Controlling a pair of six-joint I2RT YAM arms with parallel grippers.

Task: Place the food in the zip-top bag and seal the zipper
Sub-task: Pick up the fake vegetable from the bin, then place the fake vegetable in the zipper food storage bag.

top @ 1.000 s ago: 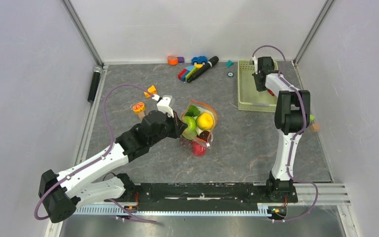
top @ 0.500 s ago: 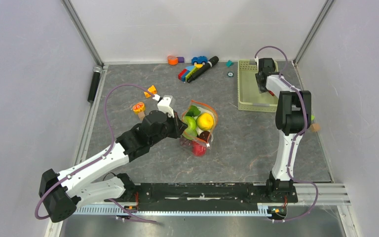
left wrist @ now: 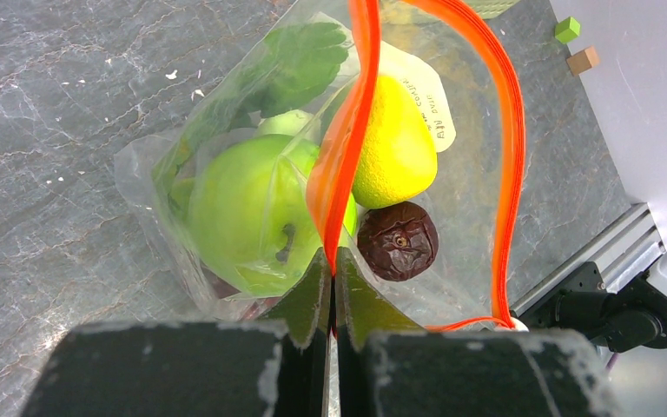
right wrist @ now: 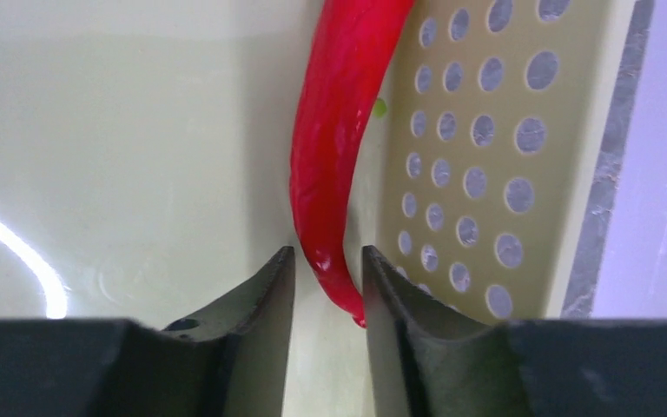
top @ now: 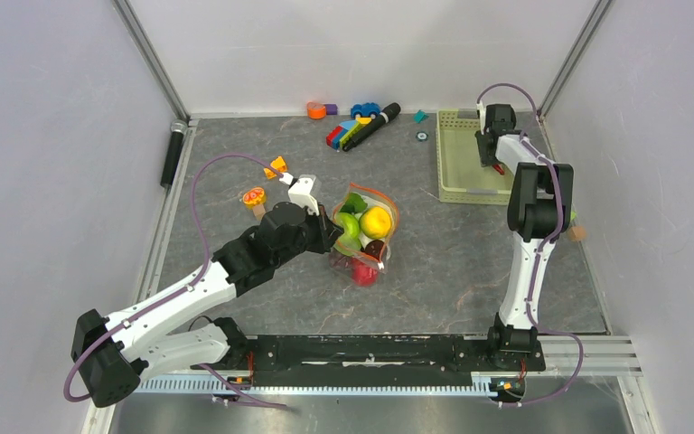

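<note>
Your zip-top bag [left wrist: 226, 156] lies near the middle of the worktop [top: 452, 271], on its side, with its mouth standing open. Through the clear plastic you see a green apple [left wrist: 234, 213], a yellow fruit [left wrist: 395, 152], a dark round fruit [left wrist: 398, 241] and a green leafy piece [left wrist: 300, 61]. The zipper [left wrist: 511, 156] runs as an orange loop around the mouth. Your left end effector [left wrist: 331, 295] is pinched tight on the near run of that strip, its fingers pressed together with the strip between them.

The red chili [right wrist: 339, 130] lies in the pale green basket [top: 456, 172] at the far right of the worktop, along the perforated side wall. Your right end effector [right wrist: 328, 278] is down inside the basket with its fingers parted. The chili's thin tip sits between them, and a sliver of gap shows on each side.

Coloured blocks [top: 348, 131] lie along the far edge, well apart from the bag.
</note>
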